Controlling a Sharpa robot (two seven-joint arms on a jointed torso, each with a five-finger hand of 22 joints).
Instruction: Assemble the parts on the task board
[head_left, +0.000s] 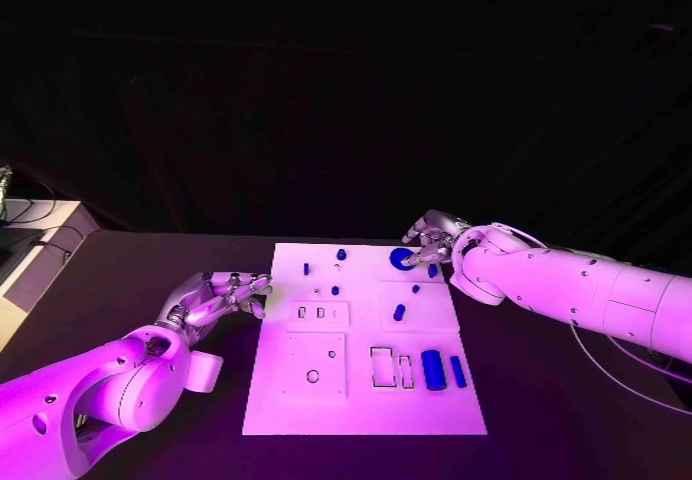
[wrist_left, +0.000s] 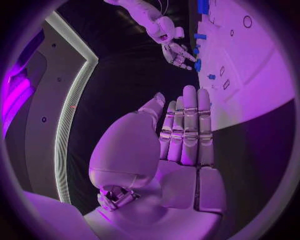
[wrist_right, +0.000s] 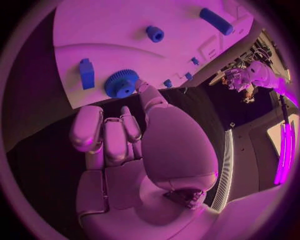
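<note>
nearest you on the task board (head_left: 289, 400), two blue cylinders (head_left: 433, 370) lie side by side at its right, next to some empty rectangular slots. they look like small, rigid, light plastic pieces; smooth and round, so expect them to roll or slip, and take them across the middle of the barrel.

your left hand (head_left: 216, 298) hovers just off the board's left edge, holding nothing, its fingers straight and close together in the left wrist view. there is bare black table (head_left: 144, 270) around it, so you have room to come in from that side.

further out, small blue pegs (head_left: 398, 312) are scattered across the board's middle, well apart from each other.

at the far right corner sits the blue gear (head_left: 401, 258). your right hand (head_left: 433, 240) is at it, a fingertip touching or nearly touching its toothed rim; you cannot tell that it is gripped. the teeth should give purchase, so pinch across the rim. it lies close to the board's edge, so mind nudging it off.
</note>
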